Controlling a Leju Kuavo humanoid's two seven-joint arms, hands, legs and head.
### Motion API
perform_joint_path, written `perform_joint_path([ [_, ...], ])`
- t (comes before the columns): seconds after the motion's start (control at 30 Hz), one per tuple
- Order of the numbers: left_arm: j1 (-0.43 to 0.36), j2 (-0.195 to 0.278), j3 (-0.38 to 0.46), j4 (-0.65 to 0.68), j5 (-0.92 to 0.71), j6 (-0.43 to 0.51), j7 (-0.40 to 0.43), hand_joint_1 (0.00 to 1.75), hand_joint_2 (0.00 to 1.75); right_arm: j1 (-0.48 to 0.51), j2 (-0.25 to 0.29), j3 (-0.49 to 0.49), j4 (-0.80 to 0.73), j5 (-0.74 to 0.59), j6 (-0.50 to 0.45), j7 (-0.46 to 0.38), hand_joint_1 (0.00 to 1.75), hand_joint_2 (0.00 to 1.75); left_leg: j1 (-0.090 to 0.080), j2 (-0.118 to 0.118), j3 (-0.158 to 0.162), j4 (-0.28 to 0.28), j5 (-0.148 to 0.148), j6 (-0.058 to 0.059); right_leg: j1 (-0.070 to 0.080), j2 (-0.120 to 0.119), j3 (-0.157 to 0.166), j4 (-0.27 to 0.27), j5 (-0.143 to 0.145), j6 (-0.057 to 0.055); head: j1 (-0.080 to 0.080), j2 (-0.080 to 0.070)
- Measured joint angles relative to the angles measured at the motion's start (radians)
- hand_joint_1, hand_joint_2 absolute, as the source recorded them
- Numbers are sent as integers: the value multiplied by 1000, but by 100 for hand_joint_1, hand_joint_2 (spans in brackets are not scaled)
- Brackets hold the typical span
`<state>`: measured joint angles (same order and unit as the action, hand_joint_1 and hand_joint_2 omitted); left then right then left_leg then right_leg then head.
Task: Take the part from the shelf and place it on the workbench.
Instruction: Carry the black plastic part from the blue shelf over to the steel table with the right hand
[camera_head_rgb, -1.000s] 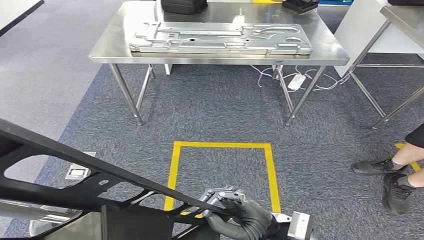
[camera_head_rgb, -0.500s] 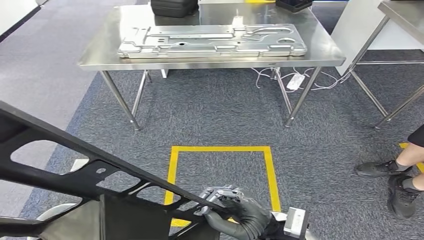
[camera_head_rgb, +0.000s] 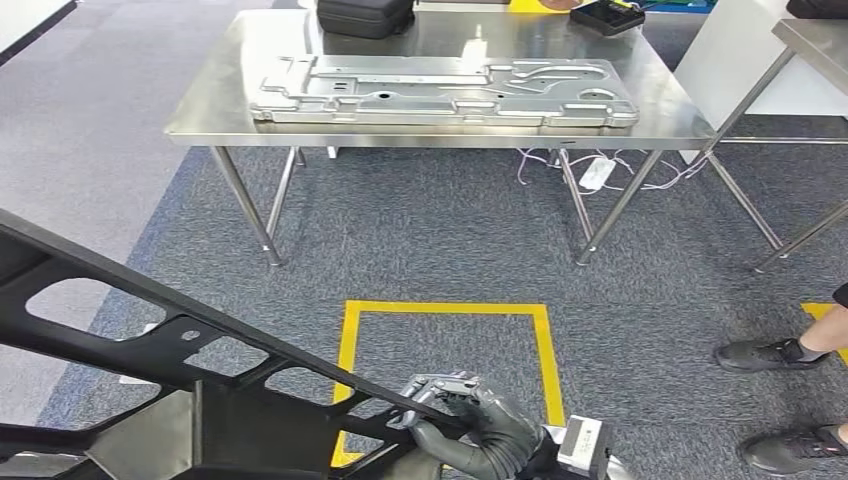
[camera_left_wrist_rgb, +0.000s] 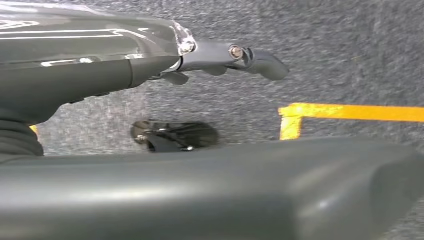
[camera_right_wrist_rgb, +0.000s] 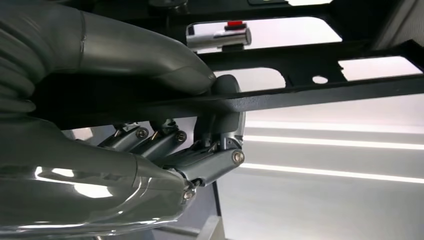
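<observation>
Low in front of me, my right hand (camera_head_rgb: 480, 432) grips the bar of the black part (camera_head_rgb: 200, 390), which slants across my lower left, well short of the steel counter (camera_head_rgb: 200, 110) ahead, while my left hand's (camera_left_wrist_rgb: 150, 65) grip I cannot tell.

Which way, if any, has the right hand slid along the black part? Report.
No. Right hand grips the black part at the same spot, over the yellow square's near edge.
</observation>
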<state>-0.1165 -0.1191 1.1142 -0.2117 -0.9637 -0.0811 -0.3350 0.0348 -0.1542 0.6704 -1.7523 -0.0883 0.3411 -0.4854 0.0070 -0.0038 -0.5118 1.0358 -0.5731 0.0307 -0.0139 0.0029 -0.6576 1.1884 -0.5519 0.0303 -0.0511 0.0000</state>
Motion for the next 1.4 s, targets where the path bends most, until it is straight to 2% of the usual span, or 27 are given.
perform_joint_path([
  [0.03,-1,0,-1,0,-3,1,3,0,175,1,-2,0,0,6,-7,2,175,175,-1,0,11,-1,-9,-3,4,-1,16,-52,36,-5,0,0],
  [0.07,-3,-1,-3,0,-5,1,6,0,175,2,-5,1,-2,11,-12,4,175,175,-2,0,18,-1,-16,-7,7,-1,31,-95,55,-12,0,0],
  [0.13,-7,-1,-6,0,-8,2,13,0,175,3,-10,3,-6,23,-19,8,175,175,-2,1,22,-6,-24,-17,13,0,44,-123,45,-24,1,0],
  [0.23,-16,-4,-11,0,-10,4,22,0,175,2,-17,10,-13,38,-31,16,175,175,-3,3,26,-2,-37,-33,5,1,59,-146,33,-37,0,0],
  [0.3,-21,-7,-13,0,-9,4,24,0,175,-2,-21,15,-16,43,-34,21,175,175,0,3,-17,83,-73,-44,-1,-3,75,-155,26,-44,-1,0],
  [0.37,-21,-10,-14,0,-8,4,26,0,175,-5,-25,18,-16,44,-35,23,175,175,4,3,-106,222,-113,-53,-2,-4,88,-156,13,-48,-1,0],
  [0.4,-20,-11,-14,0,-8,4,27,0,175,-5,-27,21,-16,44,-35,23,175,175,5,3,-143,267,-112,-56,-3,-3,96,-156,6,-48,-1,0],
  [0.43,-20,-12,-14,0,-8,4,28,0,175,-5,-28,24,-16,45,-35,24,175,175,6,3,-162,274,-88,-57,-3,-2,107,-156,-3,-47,-2,0],
  [0.47,-20,-12,-15,0,-8,4,29,0,175,-6,-29,27,-16,46,-35,25,175,175,6,3,-163,241,-42,-56,-3,-1,122,-156,-12,-45,-2,0],
  [0.53,-21,-13,-15,0,-7,1,27,0,175,-9,-31,33,-16,48,-35,28,175,175,4,2,-135,128,54,-49,-3,1,150,-156,-32,-38,-1,0],
  [0.57,-21,-14,-15,0,-6,-1,26,0,175,-12,-31,36,-16,49,-35,31,175,175,2,2,-121,84,79,-43,-2,2,158,-156,-40,-33,-2,0],
  [0.6,-22,-15,-15,0,-6,-2,25,0,175,-16,-32,38,-16,51,-35,33,175,175,-1,2,-112,58,81,-36,-1,3,159,-156,-44,-28,-2,0],
  [0.67,-25,-17,-16,0,-6,-3,23,0,175,-25,-32,42,-16,52,-36,36,175,175,-4,2,-105,39,60,-23,0,3,155,-159,-48,-17,-2,0],
  [0.73,-25,-18,-17,0,-6,-3,22,0,175,-34,-33,46,-16,53,-36,40,175,175,1,2,-92,22,50,-12,-1,1,158,-156,-58,-7,-2,0],
  [0.77,-25,-18,-17,0,-6,-2,21,0,175,-39,-33,48,-16,54,-36,41,175,175,4,2,-83,15,48,-7,-1,0,150,-132,-70,-3,-1,0],
  [0.8,-24,-18,-18,0,-6,-2,21,0,175,-42,-34,50,-16,53,-36,42,175,175,6,2,-73,10,46,-2,-1,0,127,-85,-89,0,0,0],
  [0.87,-23,-19,-21,0,-6,0,22,0,175,-46,-36,55,-14,52,-35,43,175,175,5,3,-60,7,36,4,-1,0,44,47,-127,2,0,0],
  [0.9,-21,-19,-21,0,-6,1,22,0,175,-46,-37,57,-13,52,-35,43,175,175,5,3,-53,7,29,5,-1,0,6,98,-132,4,0,0],
  [0.93,-19,-19,-22,0,-6,3,23,0,175,-46,-38,59,-12,51,-35,43,175,175,5,2,-44,7,22,4,-1,0,-18,115,-117,5,0,0],
  [0.97,-17,-19,-22,0,-6,4,24,0,175,-46,-39,60,-11,51,-35,43,175,175,5,1,-33,7,14,2,-1,-1,-23,93,-82,6,0,0],
  [1.03,-14,-19,-23,0,-6,7,24,0,175,-47,-39,62,-10,50,-35,40,175,175,5,0,-8,7,-4,-3,-1,-1,5,-18,10,3,0,0],
  [1.07,-15,-19,-23,0,-5,7,24,0,175,-48,-39,62,-10,50,-35,36,175,175,4,0,-1,7,-11,-7,1,-1,21,-68,39,0,1,0],
  [1.1,-15,-19,-23,0,-5,7,25,0,175,-48,-39,62,-10,51,-36,32,175,175,3,0,2,7,-17,-11,4,-1,32,-101,47,-6,1,0],
  [1.17,-16,-20,-24,0,-6,7,26,0,175,-49,-38,63,-10,59,-38,18,175,175,2,1,1,2,-21,-22,8,1,40,-122,34,-18,2,0],
  [1.27,-19,-20,-24,0,-6,7,26,0,175,-50,-34,63,-15,74,-42,0,175,175,3,2,-1,18,-39,-39,1,0,56,-138,22,-36,1,0],
  [1.33,-19,-21,-25,0,-6,7,26,0,175,-51,-31,64,-16,77,-42,-6,175,175,4,2,-54,119,-78,-49,-3,-2,71,-143,13,-46,0,0],
  [1.4,-14,-21,-25,0,-6,7,27,0,175,-52,-29,65,-16,75,-38,-10,175,175,6,2,-138,247,-109,-54,-3,0,84,-143,0,-49,0,0],
])
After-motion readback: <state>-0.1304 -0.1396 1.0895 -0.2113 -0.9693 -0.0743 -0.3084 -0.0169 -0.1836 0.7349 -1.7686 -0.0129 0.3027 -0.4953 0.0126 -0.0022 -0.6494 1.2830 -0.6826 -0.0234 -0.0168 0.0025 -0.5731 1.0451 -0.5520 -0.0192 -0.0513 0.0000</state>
